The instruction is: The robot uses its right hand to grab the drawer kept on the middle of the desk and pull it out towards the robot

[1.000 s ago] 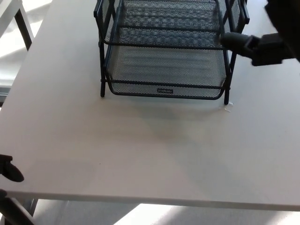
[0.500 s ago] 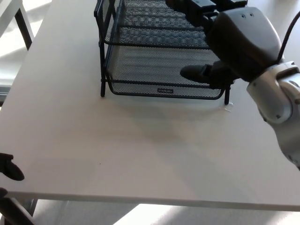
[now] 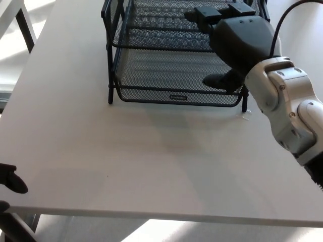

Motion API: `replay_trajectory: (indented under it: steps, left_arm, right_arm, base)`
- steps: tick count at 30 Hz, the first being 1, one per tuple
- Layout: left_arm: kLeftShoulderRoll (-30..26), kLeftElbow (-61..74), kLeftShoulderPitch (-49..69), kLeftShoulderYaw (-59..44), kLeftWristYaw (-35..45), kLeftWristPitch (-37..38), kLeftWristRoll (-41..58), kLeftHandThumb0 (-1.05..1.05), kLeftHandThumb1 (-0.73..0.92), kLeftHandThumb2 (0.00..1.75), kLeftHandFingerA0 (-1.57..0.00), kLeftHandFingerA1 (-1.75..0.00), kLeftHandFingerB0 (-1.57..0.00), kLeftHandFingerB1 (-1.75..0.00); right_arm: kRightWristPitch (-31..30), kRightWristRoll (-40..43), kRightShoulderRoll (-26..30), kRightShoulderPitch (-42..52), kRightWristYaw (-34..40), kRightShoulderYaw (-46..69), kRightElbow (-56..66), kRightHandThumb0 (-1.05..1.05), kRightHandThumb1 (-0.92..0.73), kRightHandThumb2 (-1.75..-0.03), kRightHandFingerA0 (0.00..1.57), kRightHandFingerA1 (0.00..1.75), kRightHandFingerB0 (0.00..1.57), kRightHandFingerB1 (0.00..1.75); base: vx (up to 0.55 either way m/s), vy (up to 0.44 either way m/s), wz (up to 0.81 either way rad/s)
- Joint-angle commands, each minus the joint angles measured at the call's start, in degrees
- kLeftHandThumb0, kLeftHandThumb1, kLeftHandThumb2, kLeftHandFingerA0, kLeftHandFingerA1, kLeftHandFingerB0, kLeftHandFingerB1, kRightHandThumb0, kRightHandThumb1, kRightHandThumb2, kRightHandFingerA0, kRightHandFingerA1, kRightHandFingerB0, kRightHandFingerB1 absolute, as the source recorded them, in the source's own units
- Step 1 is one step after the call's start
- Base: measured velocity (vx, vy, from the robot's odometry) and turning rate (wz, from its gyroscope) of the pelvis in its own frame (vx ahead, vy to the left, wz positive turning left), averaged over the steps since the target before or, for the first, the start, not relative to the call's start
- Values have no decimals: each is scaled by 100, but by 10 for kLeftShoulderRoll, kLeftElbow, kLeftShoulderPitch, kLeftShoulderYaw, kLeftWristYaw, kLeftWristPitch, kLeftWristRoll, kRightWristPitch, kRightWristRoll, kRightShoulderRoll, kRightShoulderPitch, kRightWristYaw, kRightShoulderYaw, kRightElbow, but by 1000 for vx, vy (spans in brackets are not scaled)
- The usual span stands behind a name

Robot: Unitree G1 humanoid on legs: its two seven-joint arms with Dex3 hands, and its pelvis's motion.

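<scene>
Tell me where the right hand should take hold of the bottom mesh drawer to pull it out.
Grip the front rim of the black wire-mesh bottom drawer, near the small label. Come from above and in front: that lip is a thin, exposed bar facing the robot, clear of the rack's black side posts. The right hand hovers over the drawer's right side, so shifting left probably helps.

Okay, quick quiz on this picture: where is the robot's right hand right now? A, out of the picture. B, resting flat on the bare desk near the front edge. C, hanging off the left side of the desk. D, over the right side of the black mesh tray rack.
D: the right hand is over the right side of the black mesh tray rack, with its thumb pointing left in front of the bottom tray.
</scene>
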State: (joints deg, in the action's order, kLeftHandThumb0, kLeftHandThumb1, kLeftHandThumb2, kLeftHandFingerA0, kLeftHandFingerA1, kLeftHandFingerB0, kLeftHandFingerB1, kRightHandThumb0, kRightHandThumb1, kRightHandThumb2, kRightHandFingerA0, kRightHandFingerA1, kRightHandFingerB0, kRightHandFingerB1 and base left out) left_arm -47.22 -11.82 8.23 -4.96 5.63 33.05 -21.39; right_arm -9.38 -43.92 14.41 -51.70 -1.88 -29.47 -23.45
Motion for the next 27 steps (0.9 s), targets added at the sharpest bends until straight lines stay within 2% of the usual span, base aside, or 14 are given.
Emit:
replay_trajectory:
  steps: [1, 2, 4, 5, 7, 10, 11, 12, 19, 20, 21, 23, 25, 27]
  left_arm:
    - [0, -2, 0, -3, 5, 8, -1, -27, 57, 57, -76, -83, -82, -60]
    - [-3, -1, 0, -3, 3, 9, -8, -28, 58, 57, -76, -84, -81, -60]
    - [-3, 0, 0, -3, 3, 8, -10, -28, 58, 57, -76, -87, -82, -61]
    - [-2, -4, -2, -2, 2, 11, -8, -28, 57, 57, -76, -87, -81, -61]
    - [-1, -3, -1, -3, 4, 8, -5, -28, 57, 57, -76, -86, -82, -61]
    - [-1, -10, -3, -2, -4, 18, -9, -28, 57, 57, -77, -85, -83, -62]
    - [-3, -2, -4, -1, 7, 6, -7, -28, 58, 57, -77, -85, -82, -62]
    - [-3, 0, -3, -1, 9, 1, -6, -28, 58, 57, -76, -84, -82, -61]
    - [-3, -3, -11, 0, 10, 8, -4, -26, 57, 56, -77, -86, -83, -62]
    - [-3, -6, -13, 1, 8, 10, -6, -26, 56, 56, -77, -87, -83, -62]
    - [-5, -3, -11, 0, 7, 11, -8, -26, 57, 57, -76, -85, -82, -62]
    - [-6, -1, -12, 0, 10, 5, -8, -27, 57, 57, -76, -86, -82, -62]
    - [-6, -8, -18, 1, 10, 9, -6, -26, 56, 56, -77, -86, -83, -62]
    - [-6, -10, -18, 1, 10, 12, -4, -26, 56, 56, -77, -86, -83, -62]
  right_arm:
    - [-4, -23, -21, -27, 60, 2, -70, -61, -37, -71, 7, 50, 11, 42]
    - [-3, -31, -27, -34, 86, -1, -94, -55, -47, -54, 12, 45, 19, 33]
    - [2, -37, -29, -41, 100, -4, -115, -58, -37, -71, 10, 50, 13, 42]
    - [-5, -61, -28, -52, 121, -20, -137, -57, -49, -56, 16, 45, 17, 34]
    - [-1, -69, -29, -60, 148, -27, -160, -58, -48, -54, 19, 46, 20, 34]
    - [10, -71, -29, -73, 173, -32, -190, -56, -50, -56, 19, 48, 21, 35]
    - [11, -71, -27, -83, 181, -31, -205, -59, -40, -74, 18, 52, 17, 45]
    - [9, -79, -24, -87, 185, -38, -211, -60, -40, -76, 18, 53, 14, 45]
    - [62, -110, -16, -106, 324, -77, -299, -54, -37, -74, 51, 65, 39, 49]
    - [65, -113, -16, -109, 332, -81, -309, -37, -51, -55, 59, 69, 46, 42]
    - [83, -119, -11, -115, 347, -93, -332, -32, -56, -56, 75, 83, 49, 45]
    - [103, -121, 0, -120, 344, -100, -341, -35, -58, -59, 79, 128, 47, 49]
    - [120, -121, 11, -127, 337, -108, -349, -32, -57, -61, 83, 150, 56, 54]
    - [133, -122, 15, -130, 356, -114, -361, -35, -57, -61, 83, 154, 64, 57]
  base:
    - [0, 0, 0]
    - [0, 0, 0]
    - [0, 0, 0]
    - [0, 0, 0]
    - [0, 0, 0]
    - [0, 0, 0]
    - [0, 0, 0]
    - [0, 0, 0]
    - [0, 0, 0]
    - [0, 0, 0]
    - [0, 0, 0]
    - [0, 0, 0]
    - [0, 0, 0]
    - [0, 0, 0]
